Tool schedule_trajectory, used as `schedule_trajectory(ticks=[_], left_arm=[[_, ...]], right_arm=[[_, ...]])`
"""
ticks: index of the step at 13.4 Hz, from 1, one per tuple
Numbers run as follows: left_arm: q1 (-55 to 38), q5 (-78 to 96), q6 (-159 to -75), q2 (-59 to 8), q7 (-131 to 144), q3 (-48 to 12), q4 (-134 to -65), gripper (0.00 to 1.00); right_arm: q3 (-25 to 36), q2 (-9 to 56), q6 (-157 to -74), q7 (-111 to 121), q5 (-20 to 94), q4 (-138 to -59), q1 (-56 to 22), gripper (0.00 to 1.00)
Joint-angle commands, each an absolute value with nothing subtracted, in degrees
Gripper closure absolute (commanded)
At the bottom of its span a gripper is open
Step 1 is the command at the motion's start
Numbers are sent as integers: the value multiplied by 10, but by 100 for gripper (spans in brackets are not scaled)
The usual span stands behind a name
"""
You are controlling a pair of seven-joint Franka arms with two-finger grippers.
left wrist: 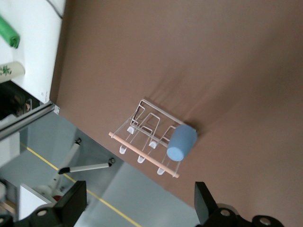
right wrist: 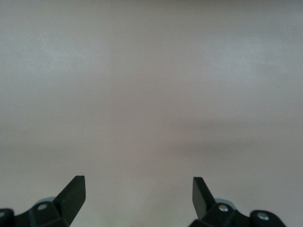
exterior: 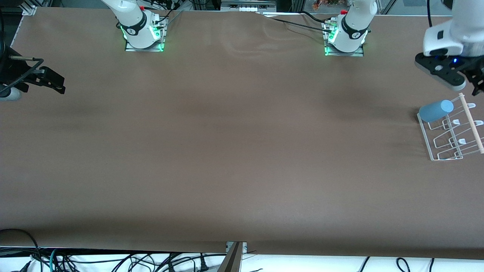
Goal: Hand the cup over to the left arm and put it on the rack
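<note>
The cup (exterior: 436,110) is already on the rack (exterior: 450,128). It sits tipped over a prong at the rack's upper corner, at the right edge of the front frame, with its closed end pointing away from the frame's centre. The left wrist view shows the same thing: the cup (left wrist: 182,142) is slotted onto the rack (left wrist: 147,137) at the end of the pale wooden rod (left wrist: 142,155). The other white-tipped prongs are bare. Nothing touches the cup.

The left hand (exterior: 459,77) hangs in the air above the rack in the upper right of the front frame. It is empty, and its black fingers (left wrist: 71,202) stand wide apart at the bottom of its own wrist view, well clear of the cup. The right hand (exterior: 45,79) is at the left edge of the front frame, over the right arm's end of the counter (exterior: 234,151). It is also spread wide and empty; its wrist view shows only bare surface between the fingers (right wrist: 75,194). That arm appears to be waiting.

I judge the task essentially done: the handover and the placement are both complete. All that could remain is for the left arm to pull away to a rest pose.

I can read no brand, label or writing on the cup or the rack. The dark bands on the 2 arm bases near the top of the front frame carry small white marks that are too small to read. In the upper left corner of the left wrist view, off the counter, a pale object (left wrist: 10,71) bears a small green marking that I cannot make out.
</note>
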State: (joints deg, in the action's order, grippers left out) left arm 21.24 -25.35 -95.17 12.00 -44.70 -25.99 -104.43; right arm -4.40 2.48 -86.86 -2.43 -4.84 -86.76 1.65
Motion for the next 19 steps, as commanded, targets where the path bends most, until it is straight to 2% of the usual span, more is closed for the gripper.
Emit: schedule_trajectory(ticks=[1,6,9,12,19], left_arm=[[200,-201,-888,75,-314,-246,-952,0],[161,27,-936,62,-173,-95,-959,0],[51,38,-936,52,-20,-16,-958,0],[16,19,-939,40,3,2,-959,0],[14,-25,-941,33,-5,-1,-956,0]], right_arm=[[-43,30,-863,-21,-30,-854,25,0],[-43,31,-863,-19,-30,-854,25,0],[-43,31,-862,-18,-31,-854,25,0],[-43,31,-862,-16,-31,-854,25,0],[-43,31,-862,-16,-31,-854,25,0]])
